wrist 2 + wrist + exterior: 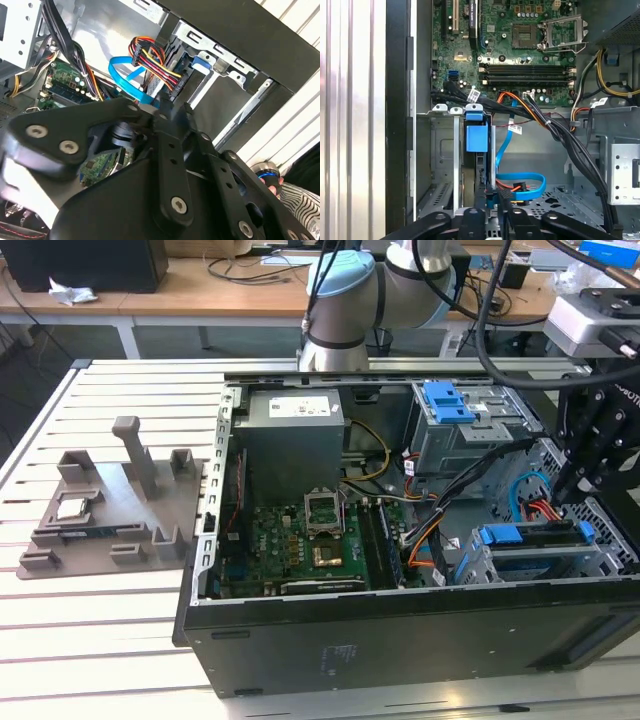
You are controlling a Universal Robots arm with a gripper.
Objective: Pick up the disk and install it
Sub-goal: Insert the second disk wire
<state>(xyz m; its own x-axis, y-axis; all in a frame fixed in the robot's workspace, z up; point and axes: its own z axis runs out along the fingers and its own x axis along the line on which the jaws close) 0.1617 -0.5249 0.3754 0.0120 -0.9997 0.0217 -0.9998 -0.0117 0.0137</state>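
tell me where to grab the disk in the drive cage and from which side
Probably by its narrow, blue-railed edge. The disk stands on edge in the drive cage, whose walls cover its broad faces, so only that edge faces the case's open side. Come straight in from there, pinching across its thickness, away from the blue cable.

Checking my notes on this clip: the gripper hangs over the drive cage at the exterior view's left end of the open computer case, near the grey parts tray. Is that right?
Wrong on the side. In the exterior view the gripper hangs over the drive cage at that view's right end of the open computer case. The grey parts tray lies at the left, far from it.
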